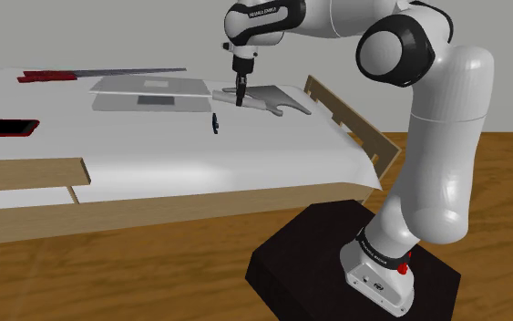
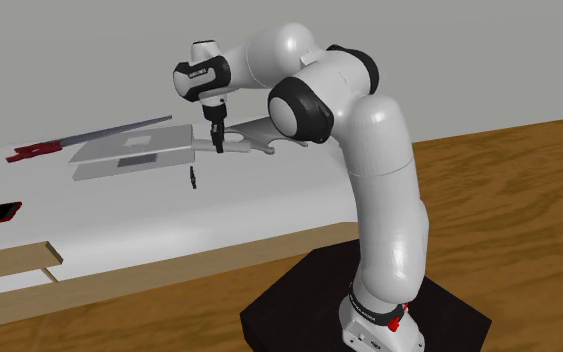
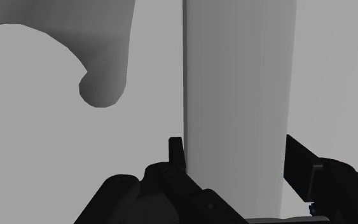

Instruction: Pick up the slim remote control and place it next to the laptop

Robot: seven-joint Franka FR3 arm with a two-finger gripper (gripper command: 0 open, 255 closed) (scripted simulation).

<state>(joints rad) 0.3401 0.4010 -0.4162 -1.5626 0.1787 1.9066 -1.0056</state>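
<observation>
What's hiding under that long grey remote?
White table shows on both sides of the remote, and the gripper hangs right above it. The spot directly underneath is covered by the remote, so I cannot see it.

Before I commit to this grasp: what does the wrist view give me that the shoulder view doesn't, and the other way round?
Wrist view's own: the remote close up, a plain grey bar running straight out from the gripper, with the curl of the hooked grey piece beside it.
Shoulder view's own: the laptop lying flat to that view's left of the gripper, a small black item, a red-handled tool, the arm and the stand.
Shared: the gripper low at the white surface, by the hooked grey piece.
</observation>
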